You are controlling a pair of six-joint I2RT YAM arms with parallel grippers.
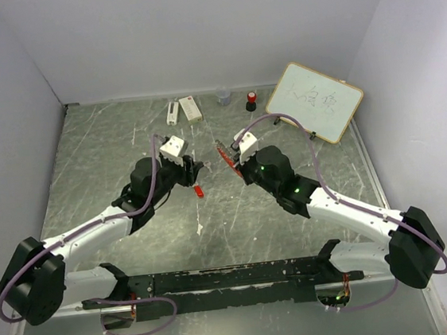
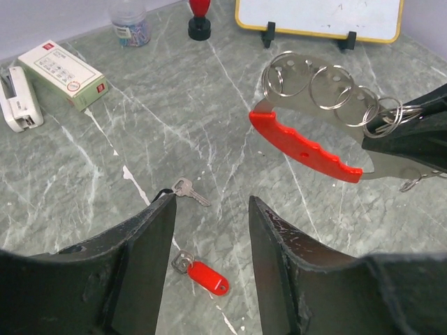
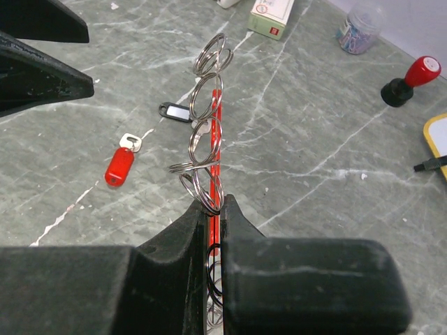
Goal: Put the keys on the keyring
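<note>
My right gripper (image 3: pixel 216 202) is shut on the keyring (image 3: pixel 207 132), a curved metal piece with a red fob and several silver rings, and holds it above the table. The keyring also shows in the left wrist view (image 2: pixel 307 150) and the top view (image 1: pixel 224 153). The key with the red tag (image 2: pixel 207 276) lies on the table below my open, empty left gripper (image 2: pixel 211 202); it also shows in the right wrist view (image 3: pixel 119 166) and the top view (image 1: pixel 199 191). The key with the black tag (image 3: pixel 176 111) lies just beyond it; my left finger hides most of its tag (image 2: pixel 187 190).
At the back stand a whiteboard (image 1: pixel 315 100), a red-capped black stamp (image 1: pixel 251 100), a jar of paper clips (image 1: pixel 223 96), a staple box (image 1: pixel 191 108) and a white stapler (image 1: pixel 172 112). Grey walls close the table on three sides.
</note>
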